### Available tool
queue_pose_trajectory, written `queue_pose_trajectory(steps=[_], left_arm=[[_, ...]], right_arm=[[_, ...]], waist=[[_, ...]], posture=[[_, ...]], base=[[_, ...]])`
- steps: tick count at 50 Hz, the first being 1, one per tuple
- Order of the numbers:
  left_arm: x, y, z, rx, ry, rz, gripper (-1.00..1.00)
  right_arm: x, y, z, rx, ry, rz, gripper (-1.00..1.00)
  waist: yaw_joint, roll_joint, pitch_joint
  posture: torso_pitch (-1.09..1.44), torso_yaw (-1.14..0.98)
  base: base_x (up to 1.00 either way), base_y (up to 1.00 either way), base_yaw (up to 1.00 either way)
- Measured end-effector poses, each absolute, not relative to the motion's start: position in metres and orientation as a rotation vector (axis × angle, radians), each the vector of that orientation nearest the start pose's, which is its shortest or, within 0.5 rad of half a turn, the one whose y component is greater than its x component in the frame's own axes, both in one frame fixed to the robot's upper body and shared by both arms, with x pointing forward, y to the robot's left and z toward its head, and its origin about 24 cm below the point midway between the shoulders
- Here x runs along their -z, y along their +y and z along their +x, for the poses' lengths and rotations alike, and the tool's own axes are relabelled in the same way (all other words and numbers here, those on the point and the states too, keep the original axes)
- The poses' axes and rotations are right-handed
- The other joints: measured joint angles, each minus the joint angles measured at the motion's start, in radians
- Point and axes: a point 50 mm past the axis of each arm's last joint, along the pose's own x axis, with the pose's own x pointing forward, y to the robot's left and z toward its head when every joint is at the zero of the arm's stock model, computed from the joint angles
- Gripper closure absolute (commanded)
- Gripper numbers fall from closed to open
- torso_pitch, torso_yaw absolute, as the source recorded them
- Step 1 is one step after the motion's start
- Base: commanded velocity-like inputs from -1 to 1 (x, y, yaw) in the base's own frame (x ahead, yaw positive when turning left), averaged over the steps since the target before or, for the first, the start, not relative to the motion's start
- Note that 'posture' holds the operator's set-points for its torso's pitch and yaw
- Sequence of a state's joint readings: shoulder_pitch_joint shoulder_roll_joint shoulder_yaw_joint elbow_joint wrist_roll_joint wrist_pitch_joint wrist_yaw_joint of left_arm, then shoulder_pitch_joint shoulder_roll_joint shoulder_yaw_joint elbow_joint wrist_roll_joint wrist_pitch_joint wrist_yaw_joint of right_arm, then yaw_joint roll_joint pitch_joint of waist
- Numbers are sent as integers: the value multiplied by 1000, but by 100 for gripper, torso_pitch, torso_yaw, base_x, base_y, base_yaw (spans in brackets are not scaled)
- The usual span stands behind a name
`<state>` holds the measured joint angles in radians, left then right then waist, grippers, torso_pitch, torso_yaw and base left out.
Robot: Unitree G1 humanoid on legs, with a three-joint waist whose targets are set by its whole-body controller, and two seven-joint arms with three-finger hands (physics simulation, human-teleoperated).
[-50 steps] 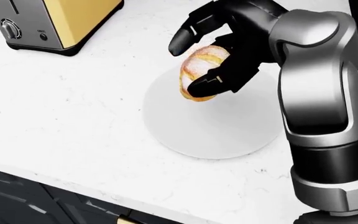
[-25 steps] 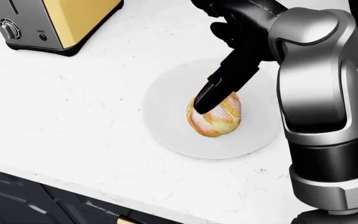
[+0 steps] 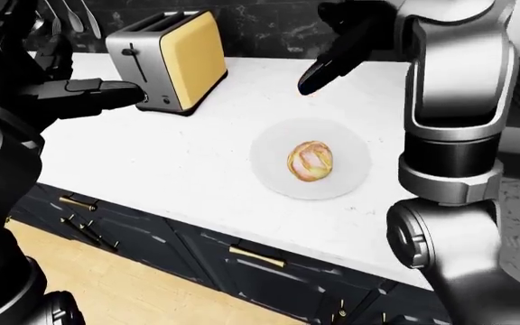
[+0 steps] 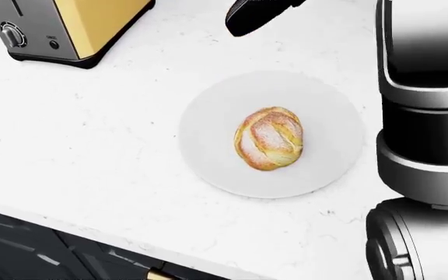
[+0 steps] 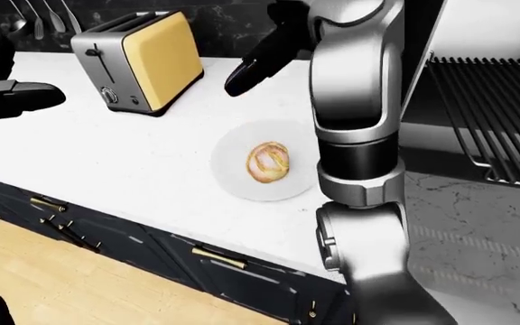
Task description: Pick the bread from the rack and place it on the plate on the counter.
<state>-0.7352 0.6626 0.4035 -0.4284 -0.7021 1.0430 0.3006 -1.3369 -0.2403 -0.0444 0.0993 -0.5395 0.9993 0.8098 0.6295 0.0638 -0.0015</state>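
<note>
One bread roll (image 4: 269, 139) is what I see lying on the white plate (image 4: 208, 116), a little right of the plate's middle in the head view, with nothing touching it. The plate sits flat on the white tabletop (image 4: 92, 146), near its bottom edge, above the dark cabinet drawers (image 3: 242, 261) with brass handles that show in the left-eye view. My right forearm (image 4: 426, 116) stands upright along the right side of the head view, beside the plate. Higher up, my right hand (image 3: 341, 47) hangs well above the tabletop, apart from the roll, its dark fingers (image 3: 318, 73) stretched out and spread, holding nothing. On the left of the left-eye view my left hand (image 3: 84, 95) is held level over the tabletop, fingers extended and empty, its tips just beside the toaster in that picture; I cannot tell whether they touch it. Beyond it stands the yellow and silver toaster (image 3: 169, 57). In the right-eye view a dark wire rack (image 5: 486, 108) lies at the far right
</note>
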Motion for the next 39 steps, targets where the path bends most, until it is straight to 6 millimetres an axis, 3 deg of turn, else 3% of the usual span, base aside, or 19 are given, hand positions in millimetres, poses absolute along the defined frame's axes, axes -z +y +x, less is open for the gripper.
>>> queue_pose_trajectory(steps=[17, 31, 39], left_arm=[[-306, 246, 272, -177, -248, 9, -100], [-311, 247, 271, -182, -257, 14, -100], [-312, 248, 270, -182, -261, 16, -100]], right_arm=[[-395, -125, 335, -170, -283, -420, -100], [-430, -138, 286, -82, -415, -321, -100], [-428, -144, 277, -73, -407, -307, -100]], waist=[[4, -1, 11], [12, -9, 18], [13, -11, 20]], posture=[[0, 59], [0, 59], [0, 59]], base=[[0, 0, 0], [0, 0, 0], [0, 0, 0]])
